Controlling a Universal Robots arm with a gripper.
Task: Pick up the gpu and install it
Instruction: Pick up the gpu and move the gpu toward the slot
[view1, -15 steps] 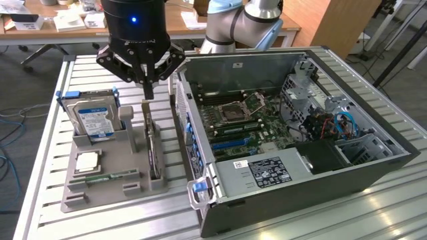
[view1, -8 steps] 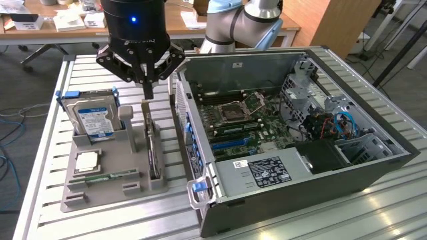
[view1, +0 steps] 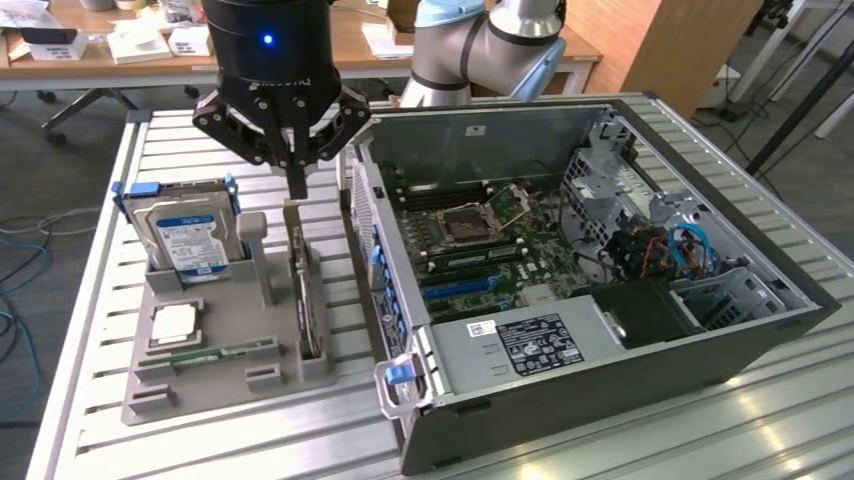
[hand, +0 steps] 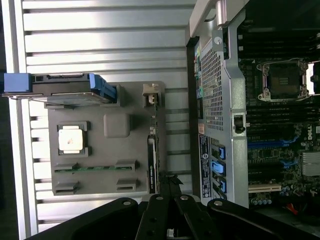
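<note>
free: straight above gpu (view1: 310, 310) | obstacle: case wall (view1: 363, 215) just beside it | obstacle: upright hard drive (view1: 187, 240) farther off

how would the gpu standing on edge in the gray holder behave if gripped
Probably stiff: the gpu is a thin flat board. Held on edge by a slot in the gray holder, it would likely tip if set down unsupported. Its narrow top edge may twist in a grip.

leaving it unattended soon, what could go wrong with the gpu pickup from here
1. The gripper is shut just above the gpu, which stands on edge in the gray holder; descending like this it might hit the card's edge instead of straddling it.
2. The gpu sits close beside the computer case, so a tilted lift could clip its wall.
</note>
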